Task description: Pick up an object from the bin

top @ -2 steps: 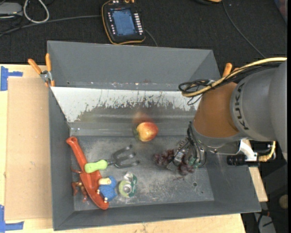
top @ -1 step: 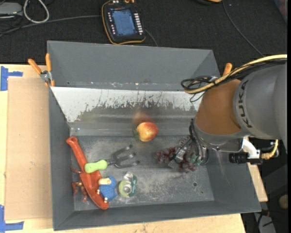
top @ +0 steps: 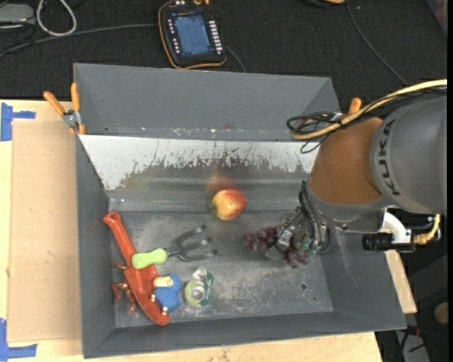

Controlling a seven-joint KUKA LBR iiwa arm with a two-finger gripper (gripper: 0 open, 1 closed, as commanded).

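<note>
My gripper [top: 293, 241] is down at the right side of the bin floor, its fingers low in a dark purple bunch of grapes [top: 266, 240]. The grapes spread to the left of the fingertips and under them. Whether a grape sits between the fingers I cannot make out. A red and yellow apple [top: 228, 204] lies just up and left of the grapes, near the back wall.
A garden fork with a green handle [top: 170, 252] lies mid-floor. At the front left lie a long orange tool [top: 135, 268], a small blue and yellow toy [top: 165, 291] and a clear greenish roll [top: 198, 289]. The arm's orange cover hangs over the bin's right wall.
</note>
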